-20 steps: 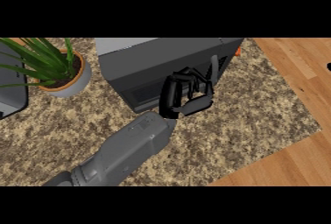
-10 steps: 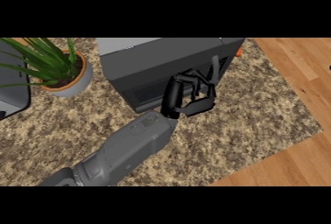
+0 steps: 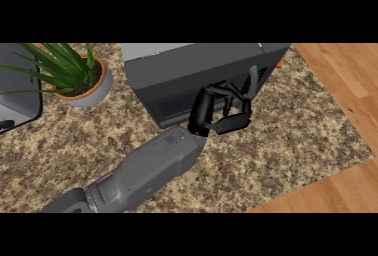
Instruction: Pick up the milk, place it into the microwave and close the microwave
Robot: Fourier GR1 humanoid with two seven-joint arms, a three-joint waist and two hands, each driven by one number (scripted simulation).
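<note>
A potted plant (image 3: 74, 75) stands on the speckled stone counter (image 3: 295, 145) near the upper left of the view. Its long green leaves fan out from a round pot with an orange rim and a pale grey wall. Left of the pot, at the view's left edge, lies part of a grey appliance (image 3: 16, 92) with a dark border; what it is cannot be told. Beyond the counter's right edge a wooden floor (image 3: 347, 85) shows, its planks running in light brown strips.
</note>
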